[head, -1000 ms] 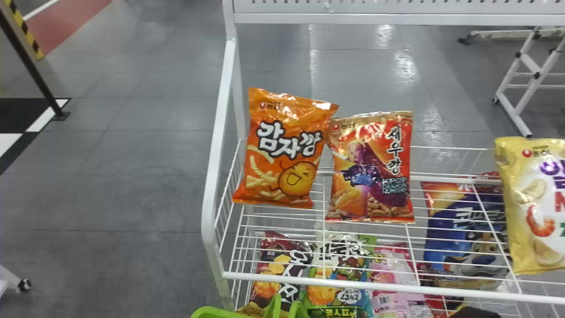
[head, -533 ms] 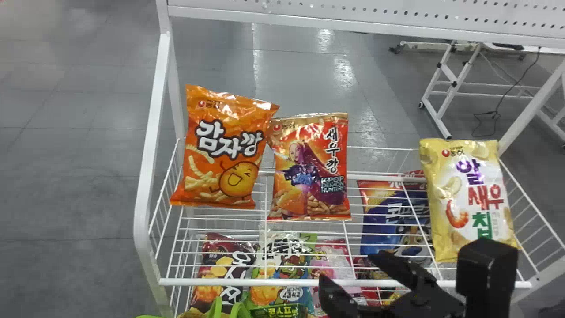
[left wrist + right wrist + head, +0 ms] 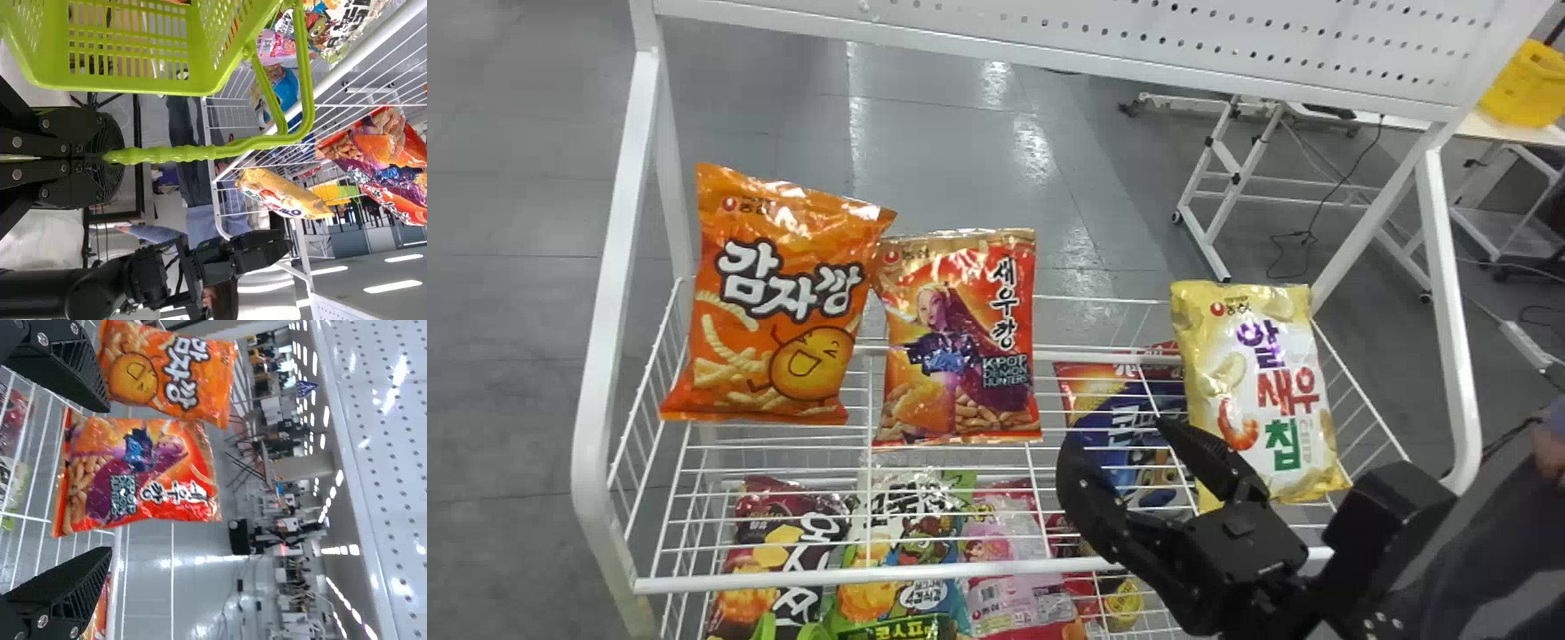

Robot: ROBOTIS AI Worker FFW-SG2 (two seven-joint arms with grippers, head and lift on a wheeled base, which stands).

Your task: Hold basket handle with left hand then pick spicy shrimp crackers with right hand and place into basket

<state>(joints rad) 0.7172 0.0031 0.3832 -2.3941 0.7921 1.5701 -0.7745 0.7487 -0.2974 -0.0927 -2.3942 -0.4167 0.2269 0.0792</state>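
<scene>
Up came the right gripper (image 3: 1116,431), spread wide and empty, apart from the crackers (image 3: 959,342) on the rack (image 3: 871,575). Left gripper (image 3: 112,158) clamped the handle (image 3: 175,154), the basket (image 3: 133,85) cut off at its wrist view's edge.

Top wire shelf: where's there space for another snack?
There's bare wire between the red bag and the yellow bag, plus a strip just behind the front rail. It's crowded on the left, where the orange bag overlaps the red one.
</scene>
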